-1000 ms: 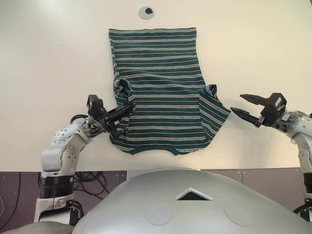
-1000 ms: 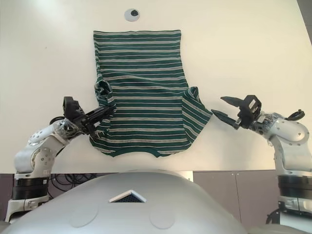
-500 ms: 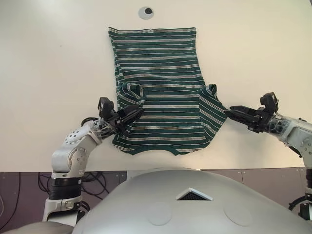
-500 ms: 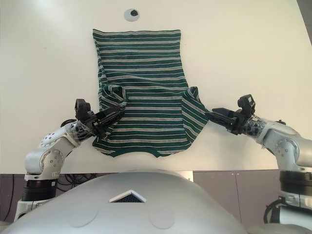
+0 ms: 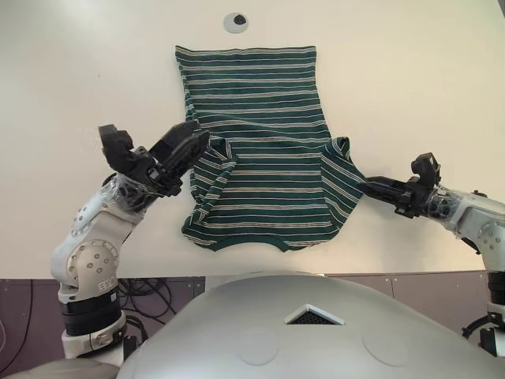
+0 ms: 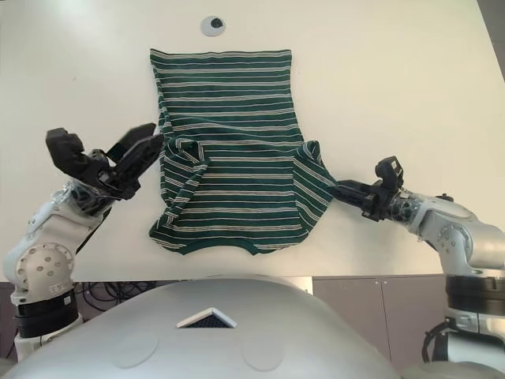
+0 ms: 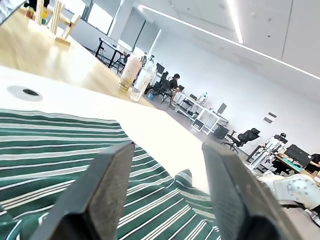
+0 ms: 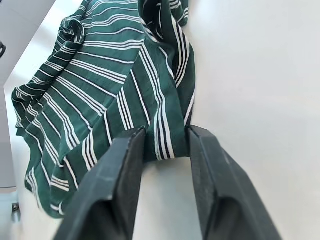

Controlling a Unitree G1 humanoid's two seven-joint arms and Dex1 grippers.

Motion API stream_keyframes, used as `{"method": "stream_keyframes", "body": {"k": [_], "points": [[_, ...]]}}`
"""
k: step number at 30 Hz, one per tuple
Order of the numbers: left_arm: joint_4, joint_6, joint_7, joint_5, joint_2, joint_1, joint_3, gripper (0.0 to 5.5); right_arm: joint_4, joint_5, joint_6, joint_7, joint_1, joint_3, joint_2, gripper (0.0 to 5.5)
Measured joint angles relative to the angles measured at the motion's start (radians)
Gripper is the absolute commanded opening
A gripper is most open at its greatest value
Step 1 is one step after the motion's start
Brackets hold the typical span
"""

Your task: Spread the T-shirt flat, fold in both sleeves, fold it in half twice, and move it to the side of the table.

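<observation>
Cream table (image 5: 410, 79) bears striped T-shirt (image 5: 256, 95) and grommet (image 5: 235, 22).

Left gripper (image 5: 193, 150) aloft, spread; right gripper (image 5: 368, 188) clamped.

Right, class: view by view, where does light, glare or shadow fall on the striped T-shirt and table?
Left wrist view: ceiling strip lights and windows glare behind the open left end effector. Left eye view: white table evenly lit, no hard shadows; green-and-white striped T-shirt dark only in its folds. Right wrist view: thin shadow under the sleeve held by the right end effector.
</observation>
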Motion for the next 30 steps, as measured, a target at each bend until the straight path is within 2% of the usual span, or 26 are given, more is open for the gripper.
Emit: {"method": "stream_keyframes", "body": {"k": [5,8,12,14,19,22,30], "points": [[-0.018,-0.008,-0.023,0.002,0.043,0.05,0.035,2.48,0.0,-0.006,0.021,0.01,0.004,-0.003,0.0,0.13],[-0.011,-0.147,-0.1,0.207,0.097,0.14,0.019,2.48,-0.001,-0.005,0.037,0.013,0.003,-0.021,0.0,0.02],[0.118,-0.485,-0.229,0.501,0.151,0.248,0.006,2.48,-0.026,0.051,0.08,0.013,0.004,-0.076,0.008,0.02],[0.16,-0.617,-0.268,0.571,0.154,0.274,0.003,2.48,-0.048,0.085,0.102,0.014,0.004,-0.089,0.011,0.02],[0.384,-1.155,-0.339,0.863,0.204,0.309,-0.058,2.48,-0.143,0.168,0.152,0.002,-0.001,-0.097,0.029,0.02],[0.533,-1.397,-0.312,0.989,0.245,0.271,-0.083,2.48,-0.209,0.204,0.191,-0.037,-0.046,-0.055,0.06,0.02],[0.703,-1.788,-0.137,1.214,0.315,0.176,-0.118,2.48,-0.24,0.194,0.236,-0.153,-0.157,0.112,0.177,0.02]]}}
